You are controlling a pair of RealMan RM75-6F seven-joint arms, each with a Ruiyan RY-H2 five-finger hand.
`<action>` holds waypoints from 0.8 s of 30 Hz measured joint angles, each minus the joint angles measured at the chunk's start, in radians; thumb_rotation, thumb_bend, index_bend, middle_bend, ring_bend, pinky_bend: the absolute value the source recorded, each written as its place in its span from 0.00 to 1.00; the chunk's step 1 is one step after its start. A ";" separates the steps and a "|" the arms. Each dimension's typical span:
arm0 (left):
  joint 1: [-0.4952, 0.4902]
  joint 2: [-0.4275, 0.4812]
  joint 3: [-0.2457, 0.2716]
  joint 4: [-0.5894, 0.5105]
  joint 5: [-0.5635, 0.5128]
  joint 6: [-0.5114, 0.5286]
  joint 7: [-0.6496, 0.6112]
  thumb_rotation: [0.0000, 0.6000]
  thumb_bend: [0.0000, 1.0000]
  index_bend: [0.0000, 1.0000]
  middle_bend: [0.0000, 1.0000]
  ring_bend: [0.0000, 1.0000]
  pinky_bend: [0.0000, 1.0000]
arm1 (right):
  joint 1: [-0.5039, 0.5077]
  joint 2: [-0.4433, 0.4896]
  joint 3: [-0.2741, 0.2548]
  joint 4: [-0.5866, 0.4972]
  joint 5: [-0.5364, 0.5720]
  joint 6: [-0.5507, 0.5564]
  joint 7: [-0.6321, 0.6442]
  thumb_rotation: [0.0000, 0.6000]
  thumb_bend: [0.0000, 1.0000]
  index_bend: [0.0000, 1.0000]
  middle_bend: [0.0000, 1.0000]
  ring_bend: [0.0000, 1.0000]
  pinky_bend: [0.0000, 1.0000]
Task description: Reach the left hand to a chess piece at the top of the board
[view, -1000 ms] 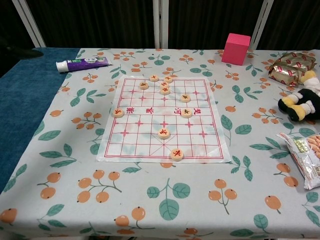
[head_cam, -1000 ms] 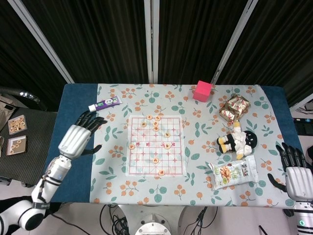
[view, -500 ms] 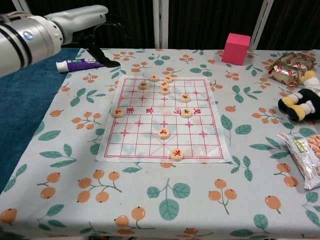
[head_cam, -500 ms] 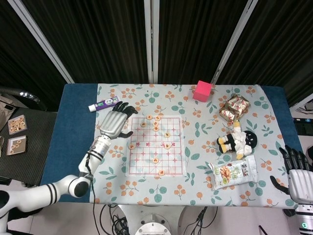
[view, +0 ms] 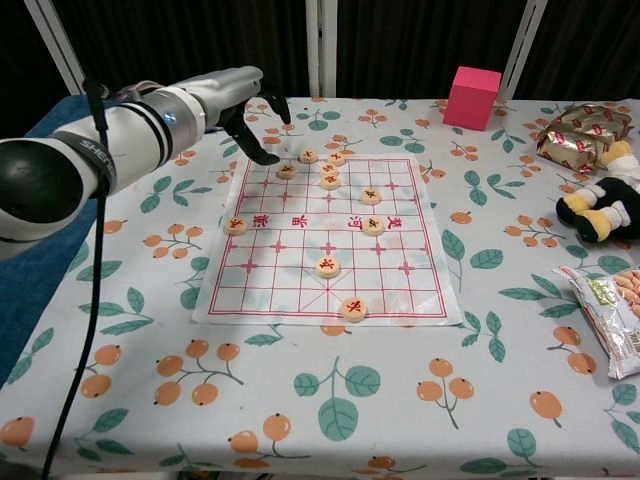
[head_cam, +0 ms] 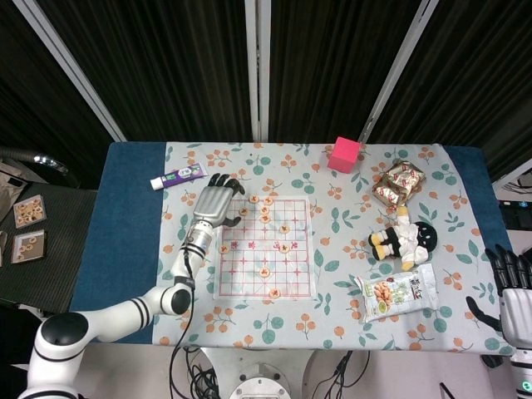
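**A:** Start with the big things. What sits on the bench (head_cam: 133,249)?

**B:** A floral cloth (view: 400,400) with a xiangqi board sheet (view: 300,285) in the middle. Off to the robot's right lie a snack bag (head_cam: 397,293), a plush doll (head_cam: 405,239), wrapped sweets (head_cam: 397,183) and a pink cube (view: 471,96). A toothpaste tube (head_cam: 179,176) lies past the board's far left corner.

**A:** What has changed in the last second?

**B:** The left arm has swung in from the blue edge of the bench. A second ago the left hand (head_cam: 213,204) hung well outside the cloth; half a second ago it was beside the board's left edge; now it hovers at the far left corner. I judge the reach nearly done.

**A:** And its fingers (view: 262,156)?

**B:** Spread and lightly curled downward, holding nothing. In the chest view the dark tips hang just beside the leftmost top-row piece (view: 287,171), which still lies flat on the sheet. I cannot tell whether any tip touches it; there seems to be a small gap.

**A:** The other top pieces?

**B:** A small cluster (view: 329,170) just to the right, undisturbed.

**A:** The right hand (head_cam: 517,293)?

**B:** At the near right corner, fingers apart, empty, well away from everything.
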 measured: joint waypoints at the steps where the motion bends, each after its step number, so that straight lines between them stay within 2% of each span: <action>1: -0.008 -0.011 -0.003 0.018 -0.001 -0.010 -0.018 1.00 0.24 0.34 0.18 0.05 0.05 | 0.000 0.000 0.001 0.001 0.002 0.000 0.002 1.00 0.17 0.00 0.00 0.00 0.00; 13: -0.068 -0.099 -0.003 0.227 0.022 -0.089 -0.095 1.00 0.25 0.37 0.19 0.05 0.04 | -0.002 0.002 0.012 0.021 0.027 -0.013 0.033 1.00 0.16 0.00 0.00 0.00 0.00; 24: -0.074 -0.139 0.006 0.291 0.046 -0.115 -0.148 1.00 0.27 0.39 0.19 0.05 0.04 | -0.002 -0.004 0.020 0.042 0.041 -0.023 0.050 1.00 0.16 0.00 0.00 0.00 0.00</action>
